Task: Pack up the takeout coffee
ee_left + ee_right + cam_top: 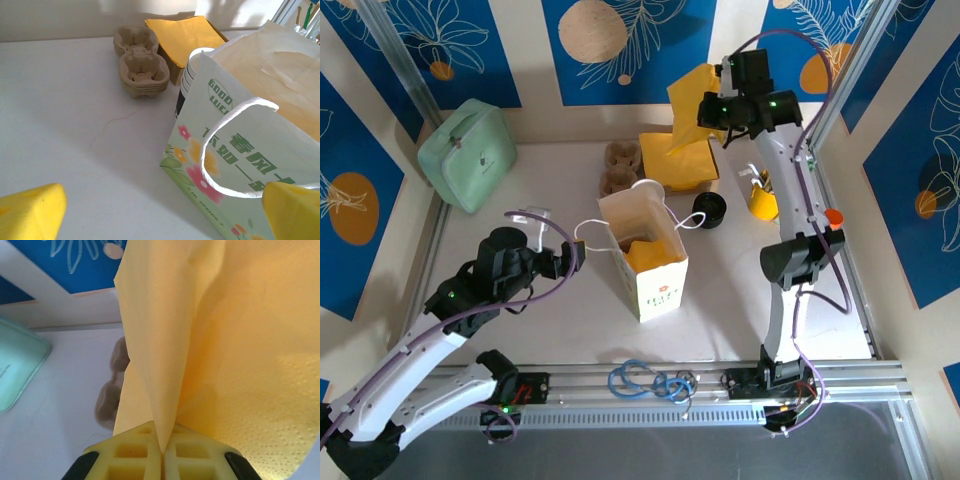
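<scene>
The takeout coffee is hidden from me. A white paper bag (655, 275) with a flower print and cord handles stands open mid-table, and its printed side (240, 150) is close in the left wrist view. My left gripper (567, 258) is open just left of the bag, its yellow fingertips (30, 212) wide apart with the bag's cord handle in view between them (162, 210). My right gripper (718, 108) is raised at the back, shut on a yellow napkin (690, 95). The sheet (200, 340) hangs pinched between the pads (162, 447).
A stack of yellow napkins (675, 160) and brown cup carriers (620, 168) lie behind the bag. White cups (186, 80) stand by the bag's far corner. A round black object (710, 210), a yellow holder (762, 200), a green case (468, 153) and a blue cable (650, 380) are around.
</scene>
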Motion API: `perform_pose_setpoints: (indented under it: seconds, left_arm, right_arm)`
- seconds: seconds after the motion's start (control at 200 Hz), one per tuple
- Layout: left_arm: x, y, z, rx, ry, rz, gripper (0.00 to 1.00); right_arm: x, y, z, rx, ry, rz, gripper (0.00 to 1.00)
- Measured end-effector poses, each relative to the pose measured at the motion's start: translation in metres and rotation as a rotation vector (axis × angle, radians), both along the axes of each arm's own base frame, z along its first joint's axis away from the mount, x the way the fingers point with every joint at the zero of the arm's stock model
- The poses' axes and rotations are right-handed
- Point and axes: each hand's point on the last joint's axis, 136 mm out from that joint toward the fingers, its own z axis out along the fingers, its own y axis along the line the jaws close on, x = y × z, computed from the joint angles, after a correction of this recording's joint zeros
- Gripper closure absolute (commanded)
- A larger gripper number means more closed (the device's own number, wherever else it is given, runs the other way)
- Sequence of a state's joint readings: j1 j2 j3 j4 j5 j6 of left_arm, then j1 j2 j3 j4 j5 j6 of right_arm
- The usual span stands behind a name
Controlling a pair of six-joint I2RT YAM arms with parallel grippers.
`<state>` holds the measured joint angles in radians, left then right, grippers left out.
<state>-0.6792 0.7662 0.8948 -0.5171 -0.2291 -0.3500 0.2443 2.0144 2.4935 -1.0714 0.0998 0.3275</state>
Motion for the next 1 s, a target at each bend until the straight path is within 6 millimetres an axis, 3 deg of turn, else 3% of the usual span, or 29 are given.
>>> perform_pose_setpoints:
  seconds: [0.165,0.415,0.805,1.0]
  left_arm:
    - [-0.002,0.001,0.003,-0.02,-0.002,0.003,0.0]
    - [-0.003,0.001,0.005,-0.042,-0.002,0.006,0.0]
    - [-0.007,0.003,0.012,-0.063,-0.017,0.007,0.0]
    - [-0.007,0.003,0.011,-0.065,-0.015,0.008,0.0]
  right_arm:
    - [-0.041,0.008,0.03,0.02,-0.012,0.061,0.94]
    - [-0.099,0.023,0.053,0.065,0.021,0.16,0.93]
    - [-0.2,0.065,0.071,0.018,0.035,0.339,0.92]
    - [-0.238,0.071,0.062,0.01,0.074,0.402,0.92]
